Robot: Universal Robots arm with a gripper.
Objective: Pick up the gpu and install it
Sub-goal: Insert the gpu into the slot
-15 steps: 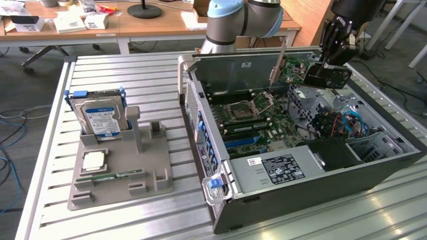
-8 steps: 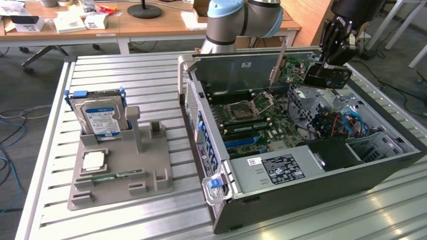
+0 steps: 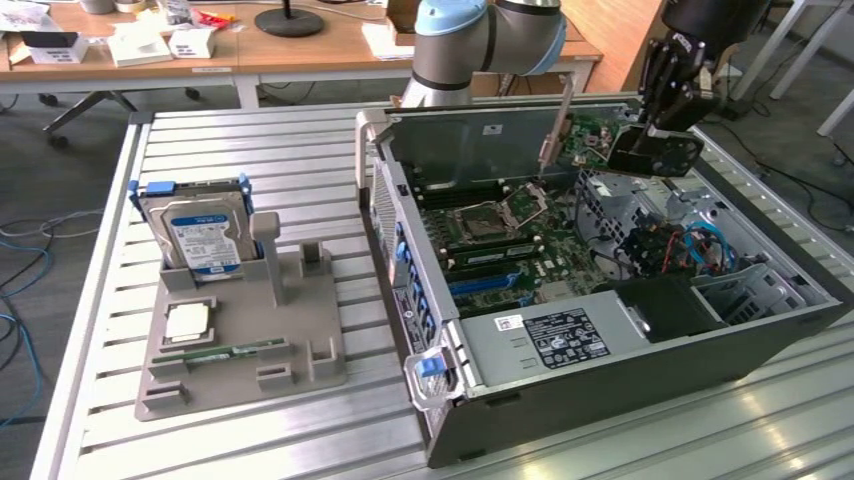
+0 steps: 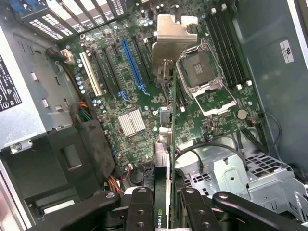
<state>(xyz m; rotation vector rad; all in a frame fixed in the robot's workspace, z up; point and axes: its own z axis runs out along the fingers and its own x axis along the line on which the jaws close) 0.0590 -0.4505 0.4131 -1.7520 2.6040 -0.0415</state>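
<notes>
Right now, hanging over the open computer case (image 3: 667, 380) at about two o'clock in the exterior view: gripper (image 4: 165, 204), clenched on the gpu (image 3: 582, 138). Held on edge, board upright, silvery bracket (image 4: 171, 43) pointing away from the wrist, presumably to bring the contact edge straight down into a slot rather than across it. Grasped near the end away from the bracket, probably to keep the bracket and the lower edge free of the fingers (image 4: 139, 207). Jaws partway closed, pinching the thin card from both flat sides, touching nothing else. Not yet seated: judging from the exterior view, open air between card and motherboard (image 3: 521, 250). From the wrist, running close beside the processor socket (image 4: 202, 72) and off to one side of the long blue slot (image 4: 132, 67), so likely not over its place yet. Case lying on its side with the panel off, presumably to give reach from above. Well apart, toward nine o'clock in the exterior view, on the slatted table (image 3: 267, 150): grey holder (image 3: 320, 375), with a hard drive (image 3: 200, 235) standing at its eleven o'clock and a memory stick (image 3: 220, 352) standing on its long edge near its seven o'clock, both out of the arm's way.
</notes>
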